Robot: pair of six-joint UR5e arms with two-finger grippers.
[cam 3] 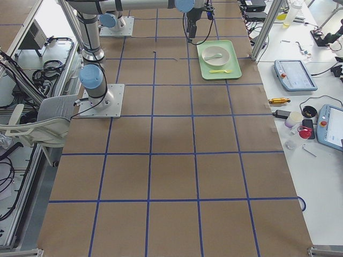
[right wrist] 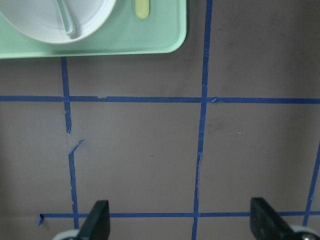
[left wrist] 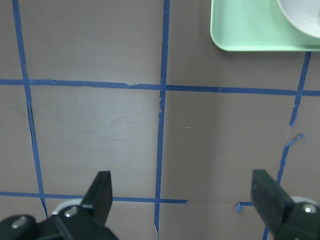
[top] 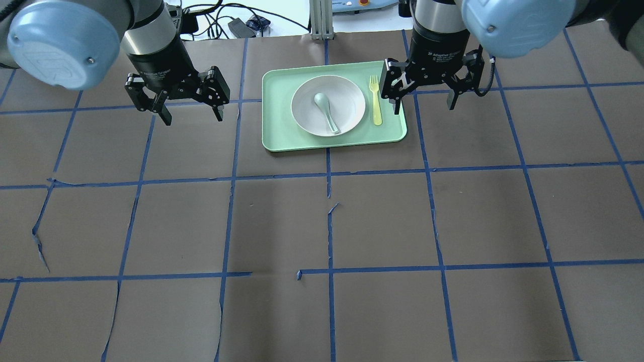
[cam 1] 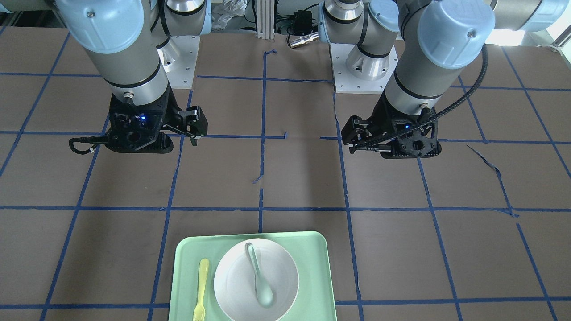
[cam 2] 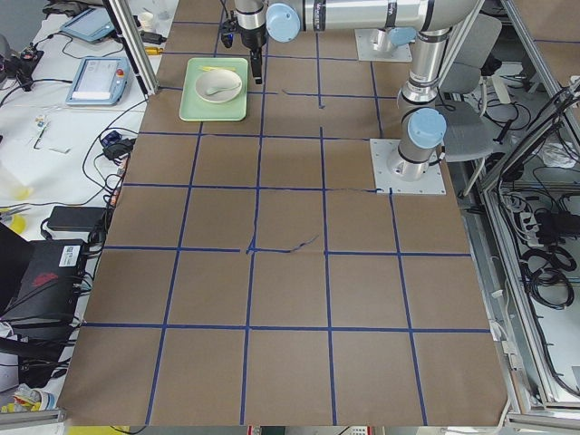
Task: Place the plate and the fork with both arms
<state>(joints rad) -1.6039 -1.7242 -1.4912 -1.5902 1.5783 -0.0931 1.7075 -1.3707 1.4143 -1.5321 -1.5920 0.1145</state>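
The off-white plate (top: 349,98) lies on a mint-green tray (top: 282,136) at the far middle of the table, with a grey-green spoon (top: 327,113) lying in it. The pale-yellow fork (top: 375,103) lies on the tray beside the plate, on the side nearer my right arm. My right gripper (top: 424,106) hangs open and empty just past the tray's right edge, close to the fork. My left gripper (top: 192,118) hangs open and empty to the left of the tray. In the front view the plate (cam 1: 234,281) and the fork (cam 1: 201,285) show at the bottom.
The table is brown paper with a blue tape grid. The left wrist view shows a tray corner (left wrist: 250,30) and the plate's rim (left wrist: 305,12) at the top right. The right wrist view shows the tray (right wrist: 150,40), the plate (right wrist: 45,22) and the fork's handle end (right wrist: 142,7).
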